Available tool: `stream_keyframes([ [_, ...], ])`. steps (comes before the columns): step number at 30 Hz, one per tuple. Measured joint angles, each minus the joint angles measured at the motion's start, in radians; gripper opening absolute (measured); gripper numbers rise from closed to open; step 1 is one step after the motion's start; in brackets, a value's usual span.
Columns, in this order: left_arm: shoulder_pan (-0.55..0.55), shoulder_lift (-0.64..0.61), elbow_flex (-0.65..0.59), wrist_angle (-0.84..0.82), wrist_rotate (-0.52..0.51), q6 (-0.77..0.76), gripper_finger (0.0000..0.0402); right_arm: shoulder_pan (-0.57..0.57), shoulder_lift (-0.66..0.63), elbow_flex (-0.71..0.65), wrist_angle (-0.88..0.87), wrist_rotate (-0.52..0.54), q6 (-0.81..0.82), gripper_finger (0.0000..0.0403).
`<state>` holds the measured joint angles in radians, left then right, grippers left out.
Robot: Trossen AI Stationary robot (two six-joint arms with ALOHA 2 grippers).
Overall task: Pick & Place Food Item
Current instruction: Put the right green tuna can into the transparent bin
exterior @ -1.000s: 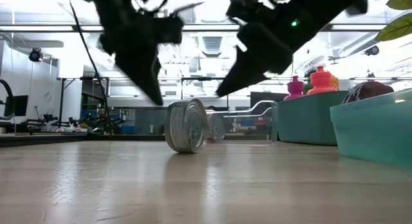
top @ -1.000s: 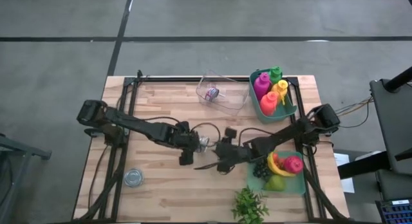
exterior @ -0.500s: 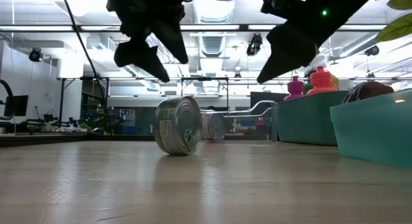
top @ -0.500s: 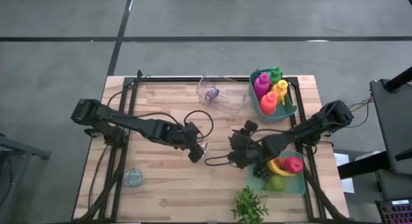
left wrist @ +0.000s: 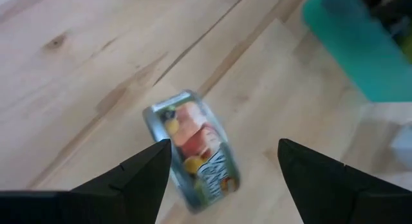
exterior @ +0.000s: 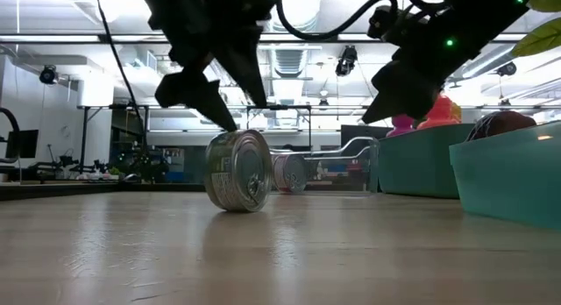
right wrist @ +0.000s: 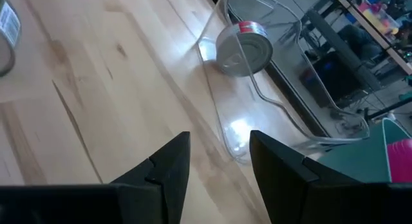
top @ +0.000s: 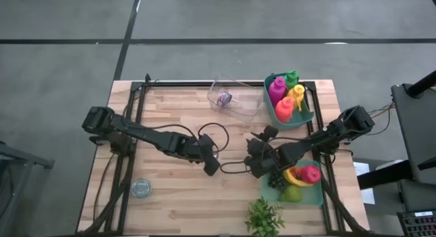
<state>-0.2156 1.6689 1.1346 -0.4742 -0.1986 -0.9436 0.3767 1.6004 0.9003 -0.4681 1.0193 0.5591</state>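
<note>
Across the wooden table [top: 170, 196] both dark arms reach toward the middle, and their spacing has changed. A second ago the two grippers were nearly touching over the centre. The right gripper [top: 253, 165] has since drawn back toward the teal fruit tray [top: 320, 196], and its fingers are parted with nothing between them. The left gripper [top: 212, 166] has shifted to hang directly above the food can [exterior: 237, 171].

That can lies on its side on bare wood near the table's centre. In the low view it has rolled a little to one side over the last second, so it is probably not quite settled. From above it is mostly hidden under the left gripper. The left wrist view shows it plainly, with the left of the open jaws overlapping its edge in view, the right one well clear, and neither touching it.

At the far edge, the clear container [top: 248, 104] already holds another small can [top: 224, 99], which makes it the likely destination.

By my reading the left arm now has the job alone, and the pick is lined up but not yet made. If the can rolls again as the jaws close, it could slip out.
</note>
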Motion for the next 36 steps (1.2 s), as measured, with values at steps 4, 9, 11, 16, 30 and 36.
stream_keyframes([
  [4,0.000,0.032,0.000,0.004,-0.007,0.000,0.0289,0.000,-0.006,-0.006,-0.001,0.007,0.000,0.0157],
  [9,-0.001,0.045,-0.001,-0.005,-0.045,0.001,0.0289,0.000,-0.006,-0.006,0.002,0.009,0.000,0.0157],
  [11,-0.001,0.046,-0.006,-0.008,-0.065,0.001,0.0289,0.000,-0.006,-0.006,0.001,0.009,0.000,0.0157],
  [16,0.000,0.074,-0.008,-0.003,-0.077,0.000,0.0289,0.000,-0.006,-0.009,0.001,0.008,0.011,0.0157],
  [30,0.006,0.089,0.001,0.024,-0.075,0.251,0.0289,0.000,-0.006,-0.020,0.006,0.005,0.018,0.0157],
  [36,0.021,0.086,0.000,0.022,-0.077,0.557,0.0289,0.000,-0.006,-0.022,0.007,0.004,0.018,0.0157],
])
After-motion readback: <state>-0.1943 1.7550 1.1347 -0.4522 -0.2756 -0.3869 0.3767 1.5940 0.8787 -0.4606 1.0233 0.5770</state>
